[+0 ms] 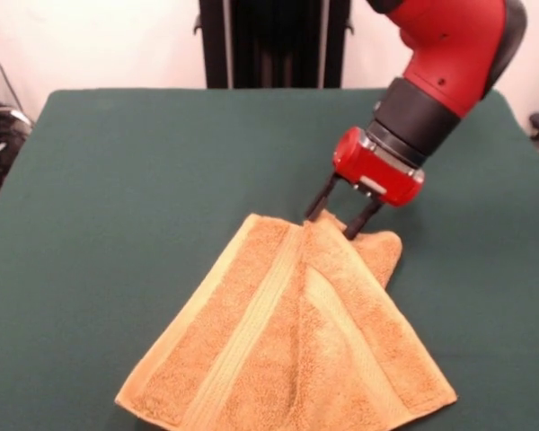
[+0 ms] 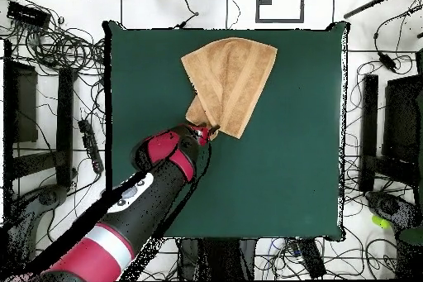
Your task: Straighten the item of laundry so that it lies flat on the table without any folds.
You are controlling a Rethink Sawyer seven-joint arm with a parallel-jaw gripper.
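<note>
Lying folded on the dark green table [image 1: 117,180], the orange-tan towel [image 1: 287,350] is seen with one layer doubled over another, so that a pale woven band [image 1: 251,332] runs lengthwise along it and a second flap crosses it at an angle. In the front view the towel occupies the part of the table farthest from the pedestal, and a narrow corner of the towel [image 1: 377,247] points back toward the robot. The gripper [image 1: 341,215] is set at that corner, its two dark fingers [image 1: 319,205] standing wide apart on either side of the raised cloth edge; the cloth is not pinched between them. In the overhead view the same arrangement is confirmed, the gripper being met by the towel's pointed end while the broad end is spread away from it. The step in hand is judged to be the taking hold of the folded-over corner, so the task is thought to be at an early stage, since the folds are not yet opened. For the next move, a firm hold on the top layer alone would be called for, followed by a pull away from the towel's body so that the flap is drawn open.
</note>
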